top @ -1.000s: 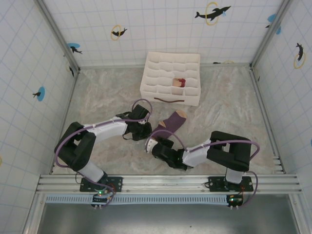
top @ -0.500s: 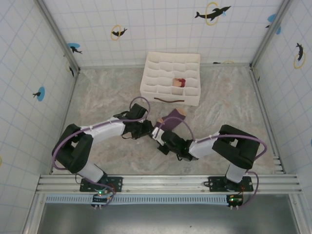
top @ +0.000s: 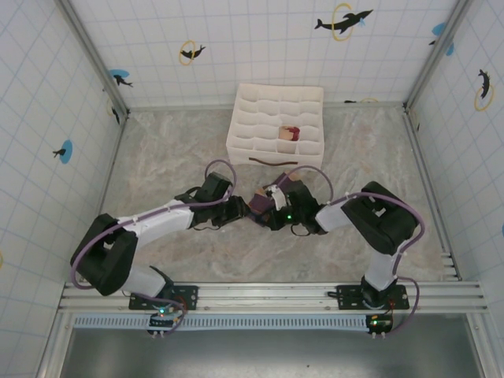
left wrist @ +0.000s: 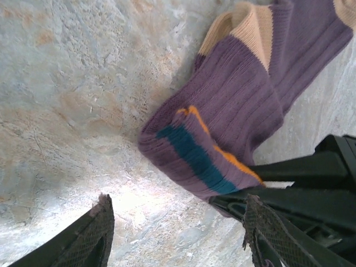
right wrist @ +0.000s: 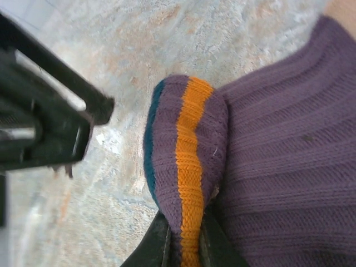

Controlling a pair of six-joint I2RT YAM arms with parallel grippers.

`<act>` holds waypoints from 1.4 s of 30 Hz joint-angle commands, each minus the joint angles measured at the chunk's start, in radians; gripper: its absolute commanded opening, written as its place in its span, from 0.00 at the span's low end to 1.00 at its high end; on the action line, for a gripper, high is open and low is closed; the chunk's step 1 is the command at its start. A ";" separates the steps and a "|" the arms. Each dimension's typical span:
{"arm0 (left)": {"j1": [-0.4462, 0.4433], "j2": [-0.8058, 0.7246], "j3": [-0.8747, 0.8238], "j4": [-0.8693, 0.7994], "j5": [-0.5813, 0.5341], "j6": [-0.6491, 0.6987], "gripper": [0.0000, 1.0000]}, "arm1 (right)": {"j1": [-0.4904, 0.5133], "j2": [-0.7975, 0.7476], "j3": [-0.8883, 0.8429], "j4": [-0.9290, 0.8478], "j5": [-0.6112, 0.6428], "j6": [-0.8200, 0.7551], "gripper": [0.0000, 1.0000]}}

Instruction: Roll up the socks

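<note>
Beige sock (top: 289, 133) looks rolled and sits in the organiser box (top: 252, 110). Purple sock (left wrist: 239, 105), centre of the bench (top: 173, 157), has only the cuff folded over; the rest is unrolled. Right gripper (right wrist: 183, 245) jaws are clenched on the striped cuff. Left gripper (left wrist: 181, 225) jaws are released, just beside it. Top view: long axis runs 8 to 2 o'clock, toe at 2.

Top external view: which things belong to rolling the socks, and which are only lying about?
Job in hand:
- purple sock, its striped cuff pinched by the right gripper
- beige-and-red sock
- left gripper, open beside the cuff

Lying about:
- white organiser box
- dolphin stickers on the walls
</note>
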 commanded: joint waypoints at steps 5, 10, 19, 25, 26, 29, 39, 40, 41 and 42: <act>0.001 0.059 -0.036 0.155 0.016 -0.068 0.62 | -0.061 0.091 -0.011 -0.205 -0.121 0.254 0.00; 0.001 0.119 -0.026 0.229 0.046 -0.099 0.61 | -0.068 0.099 -0.018 -0.174 -0.127 0.329 0.00; -0.004 0.204 -0.024 0.280 0.063 -0.133 0.39 | -0.080 0.111 -0.020 -0.082 -0.134 0.431 0.00; 0.000 0.231 -0.011 0.227 0.072 -0.124 0.12 | -0.078 0.039 -0.027 -0.095 -0.067 0.382 0.17; 0.003 0.227 -0.003 0.204 0.075 -0.113 0.09 | -0.078 0.010 -0.028 -0.119 -0.051 0.354 0.23; 0.011 0.226 0.031 0.117 0.097 -0.064 0.00 | -0.068 -0.088 -0.030 -0.205 0.022 0.247 0.34; 0.013 0.159 -0.009 0.031 0.171 0.028 0.00 | 0.097 -0.363 -0.015 -0.407 0.418 -0.106 0.61; 0.013 0.153 -0.008 0.012 0.166 0.039 0.00 | 0.133 -0.377 -0.008 -0.416 0.486 -0.148 0.62; 0.014 0.151 -0.006 -0.013 0.160 0.055 0.00 | 0.172 -0.387 -0.002 -0.419 0.550 -0.190 0.65; 0.014 0.152 -0.002 -0.031 0.156 0.068 0.00 | 0.208 -0.391 0.002 -0.420 0.603 -0.228 0.65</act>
